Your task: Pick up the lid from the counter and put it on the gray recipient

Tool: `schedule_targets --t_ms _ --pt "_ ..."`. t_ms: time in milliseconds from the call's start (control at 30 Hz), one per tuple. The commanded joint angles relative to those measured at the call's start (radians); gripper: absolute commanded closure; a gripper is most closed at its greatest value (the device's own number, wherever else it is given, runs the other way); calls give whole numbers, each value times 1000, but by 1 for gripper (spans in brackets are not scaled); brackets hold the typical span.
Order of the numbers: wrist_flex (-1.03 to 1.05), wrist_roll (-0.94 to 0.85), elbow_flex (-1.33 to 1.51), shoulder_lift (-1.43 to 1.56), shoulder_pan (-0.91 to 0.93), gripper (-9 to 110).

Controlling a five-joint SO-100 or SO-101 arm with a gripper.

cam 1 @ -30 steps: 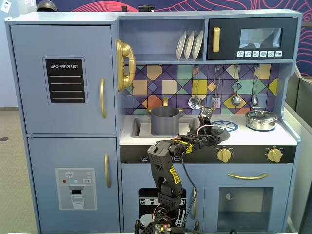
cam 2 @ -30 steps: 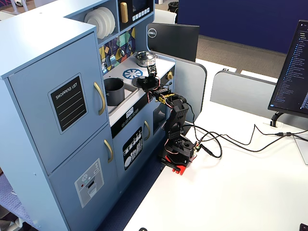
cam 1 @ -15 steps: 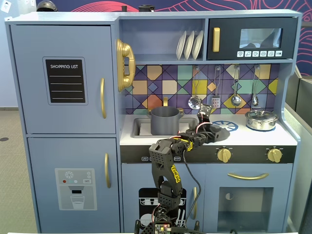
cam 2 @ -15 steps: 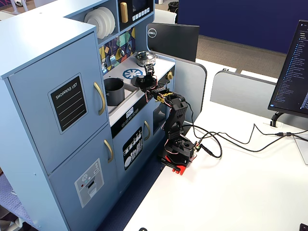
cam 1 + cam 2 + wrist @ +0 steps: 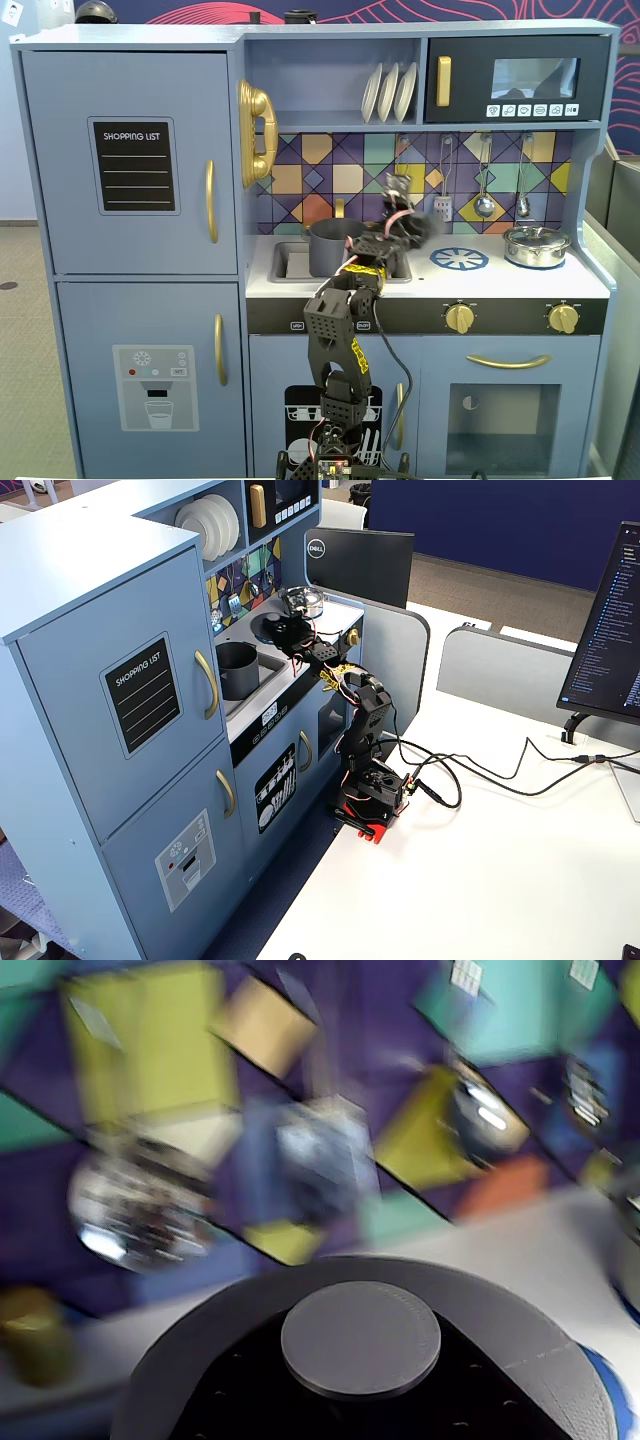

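Dark-gray and matte, the lid (image 5: pixel 400 1360) fills the lower half of the wrist view, its small round knob facing the camera, with the blurred colourful tile wall behind it. In a fixed view from the front, the pincer (image 5: pixel 405 222) is clenched on the lid, which hangs in the air above the white surface (image 5: pixel 520 280), tilted and blurred, just right of the gray pot (image 5: pixel 335 247). That pot stands in the sink recess with its mouth uncovered; the lid is apart from it and higher than its rim. In a fixed view from the side, the lid (image 5: pixel 272 630) shows as a dark disc held up between the gray pot (image 5: pixel 236 669) and the shiny silver pot (image 5: pixel 303 601) at the far end. The blue-and-white burner print (image 5: pixel 459 259) lies bare on the surface, with the silver pot (image 5: pixel 536 244) to its right in the front view. The black arm (image 5: pixel 360 720) rises from its red base on the white desk beside the toy kitchen.
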Motion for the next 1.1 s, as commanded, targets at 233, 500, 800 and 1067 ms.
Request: schedule_targets --t_ms 233,500,800,1067 --pt "167 -12 -170 156 -173 102" --pt "193 -14 -124 183 -272 102" --pt "181 -8 -75 173 -336 102" --pt "176 5 -55 160 -367 102"
